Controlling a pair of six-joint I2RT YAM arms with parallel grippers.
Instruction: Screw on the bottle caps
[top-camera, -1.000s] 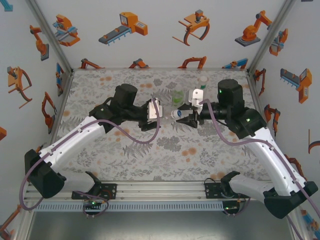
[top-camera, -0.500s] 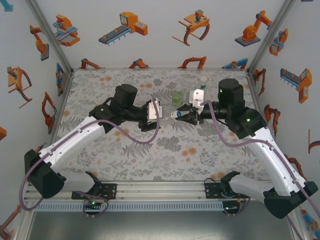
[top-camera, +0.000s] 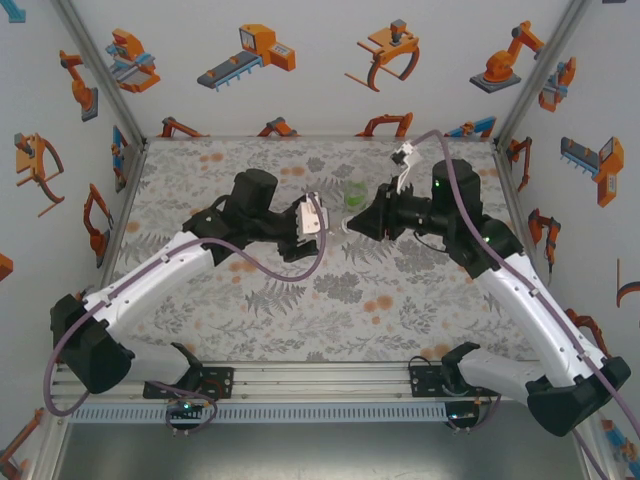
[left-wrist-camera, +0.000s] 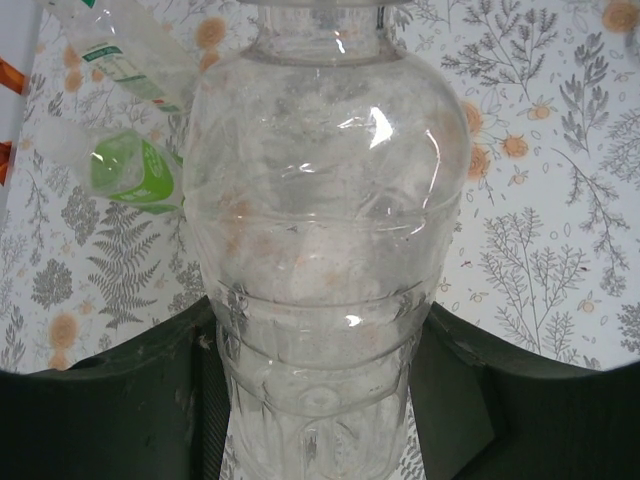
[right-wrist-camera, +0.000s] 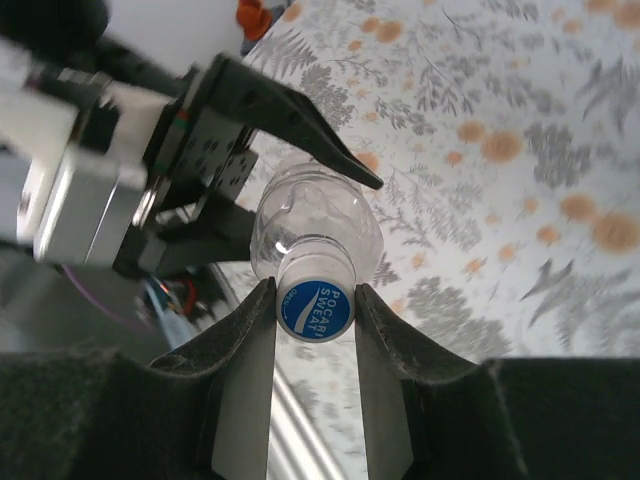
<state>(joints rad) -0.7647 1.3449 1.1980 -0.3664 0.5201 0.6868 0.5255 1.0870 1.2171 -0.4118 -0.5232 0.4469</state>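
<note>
Left tool (left-wrist-camera: 322, 340): closed on the clear bottle (left-wrist-camera: 325, 200). The two dark fingers (left-wrist-camera: 120, 400) press the ribbed lower body from either side. The bottle looks empty, and its neck points away from this tool.

Right tool (right-wrist-camera: 315, 298): closed on the blue cap (right-wrist-camera: 314, 310). One pad touches each side of the cap's rim. The cap sits on the neck of the clear bottle, with its printed white lettering facing the right wrist camera. It cannot be determined how far the cap is threaded on.

Position: in the top view the two tools meet nose to nose over the far middle of the bench (left-wrist-camera: 560, 200). The clear bottle lies roughly level between them, raised off the patterned surface. The left tool holds the body end and the right tool the cap end.

Other items: a green bottle (left-wrist-camera: 130, 170) is on the bench just beyond the held bottle, on its far side in the top view. A labelled bottle (left-wrist-camera: 115, 55), clear with a whitish label, is next to the green one and further from the left tool. Neither touches a tool. It cannot be told whether either one carries a cap.
</note>
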